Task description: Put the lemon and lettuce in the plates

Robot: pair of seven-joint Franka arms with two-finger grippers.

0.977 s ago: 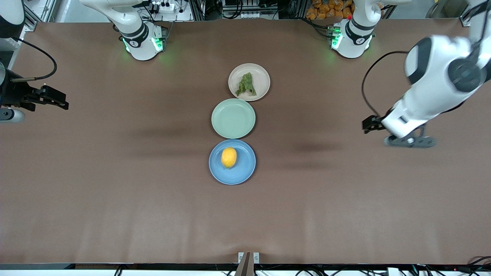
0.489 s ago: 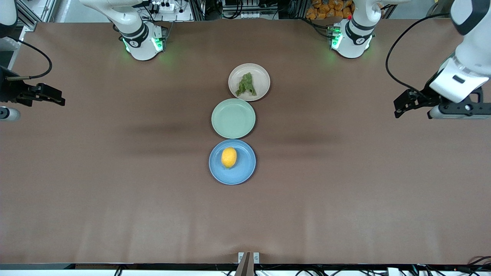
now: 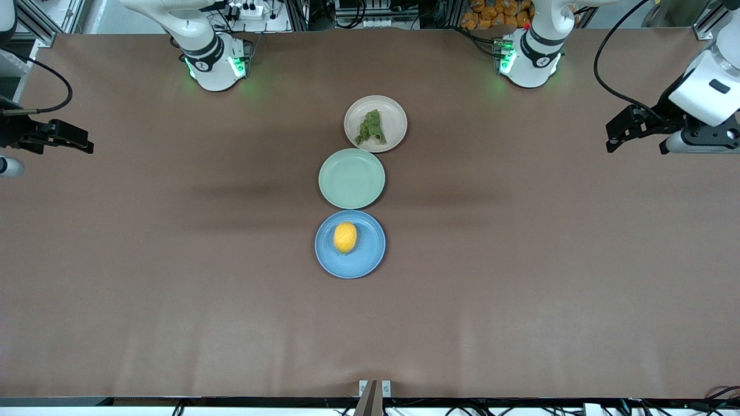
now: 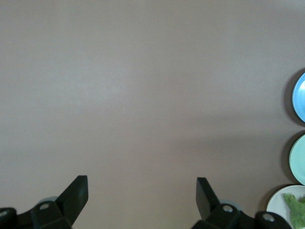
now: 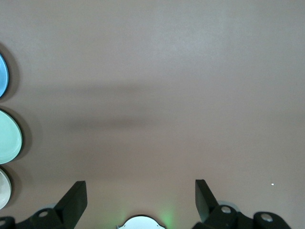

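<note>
The lemon (image 3: 345, 237) lies in the blue plate (image 3: 367, 260), the plate nearest the front camera. The lettuce (image 3: 371, 127) lies in the beige-pink plate (image 3: 396, 118), the plate nearest the bases. My left gripper (image 3: 613, 136) is open and empty over bare table at the left arm's end; it also shows in the left wrist view (image 4: 141, 183), with the lettuce (image 4: 296, 202) at the picture's edge. My right gripper (image 3: 87, 143) is open and empty over the right arm's end; it also shows in the right wrist view (image 5: 140, 186).
A pale green plate (image 3: 351, 178) holds nothing and lies between the two other plates, touching both. The brown cloth-covered table (image 3: 520, 289) spreads wide around the plates. The two arm bases (image 3: 215, 63) stand along the edge farthest from the camera.
My left gripper has swung away from the plates, out toward the left arm's end of the table and toward the bases. My right gripper has drifted slightly the same way at its end.
</note>
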